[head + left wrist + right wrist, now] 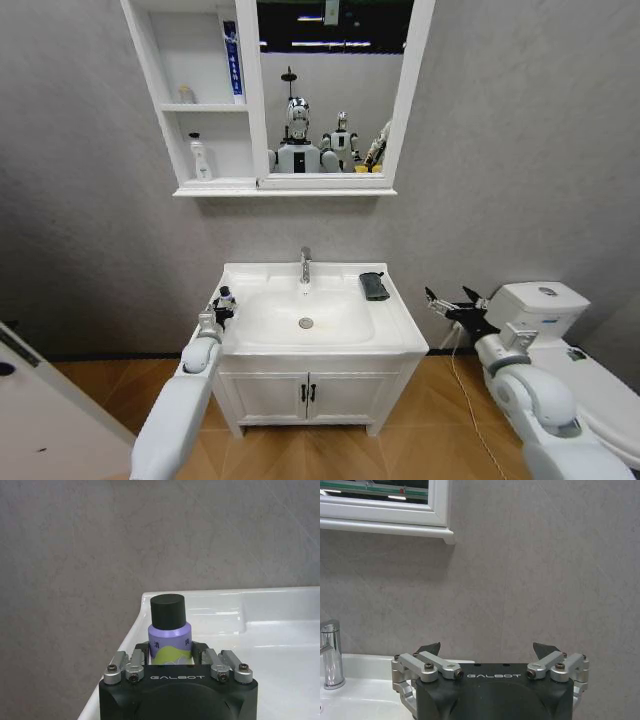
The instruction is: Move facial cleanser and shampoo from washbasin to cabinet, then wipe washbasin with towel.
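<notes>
My left gripper is clenched around a purple bottle with a black cap, at the left rim of the washbasin, centre frame. My right gripper hangs released at centre right, beside the basin. The towel lies on the basin's back right corner. The cabinet at upper left holds a white bottle.

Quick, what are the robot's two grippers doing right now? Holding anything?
Left gripper: closed on a purple bottle with a black cap, at the washbasin's left edge.
Right gripper: open, holding nothing, right of the washbasin.
</notes>
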